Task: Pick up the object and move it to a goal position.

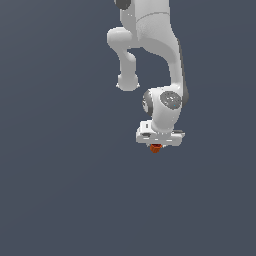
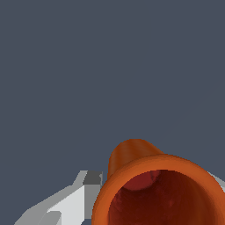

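A white robot arm point(image 1: 150, 60) reaches down from twelve o'clock over a plain slate-blue ground point(image 1: 60, 190). At its lower end sits the gripper point(image 1: 156, 148), a flat white block just right of the exterior view's centre. Peeking out beneath that block, at its six o'clock, is the object point(image 1: 155, 148), a tiny orange-red cup, touching the gripper's underside.

In the wrist view the object point(image 2: 149, 184) fills the five o'clock area (very near the lens): a flared orange rim with a darker red hollow inside. A pale grey finger point(image 2: 74, 197) lies against its side at about seven o'clock, and a sliver of a second finger point(image 2: 218, 179) shows at four o'clock, so the pincer is clenched around the cup.

No brand, label or writing can be read on anything.
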Robot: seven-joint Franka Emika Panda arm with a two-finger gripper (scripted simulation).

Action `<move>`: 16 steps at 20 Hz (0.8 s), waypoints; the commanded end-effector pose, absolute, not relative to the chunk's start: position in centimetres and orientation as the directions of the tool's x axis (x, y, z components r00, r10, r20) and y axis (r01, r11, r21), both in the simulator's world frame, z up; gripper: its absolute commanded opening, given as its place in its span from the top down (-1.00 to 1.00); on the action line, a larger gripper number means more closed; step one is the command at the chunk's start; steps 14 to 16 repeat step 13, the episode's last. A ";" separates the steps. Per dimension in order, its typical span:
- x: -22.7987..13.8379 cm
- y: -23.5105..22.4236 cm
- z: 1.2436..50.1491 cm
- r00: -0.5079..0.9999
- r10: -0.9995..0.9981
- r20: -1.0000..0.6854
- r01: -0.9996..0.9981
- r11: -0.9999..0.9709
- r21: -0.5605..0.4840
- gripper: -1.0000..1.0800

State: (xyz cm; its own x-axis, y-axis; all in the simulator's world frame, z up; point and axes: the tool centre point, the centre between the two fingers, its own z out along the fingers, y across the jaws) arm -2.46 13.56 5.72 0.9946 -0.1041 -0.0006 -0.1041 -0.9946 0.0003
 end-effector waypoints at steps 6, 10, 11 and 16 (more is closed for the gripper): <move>-3.9 18.6 7.1 0.995 -0.104 0.000 -0.104 -0.995 0.000 1.00; -4.1 19.5 7.4 0.995 -0.104 0.000 -0.104 -0.995 0.000 1.00; -4.1 19.6 7.4 0.995 -0.104 0.000 -0.104 -0.995 0.000 1.00; -4.0 19.5 7.4 0.995 -0.104 0.000 -0.104 -0.995 0.000 1.00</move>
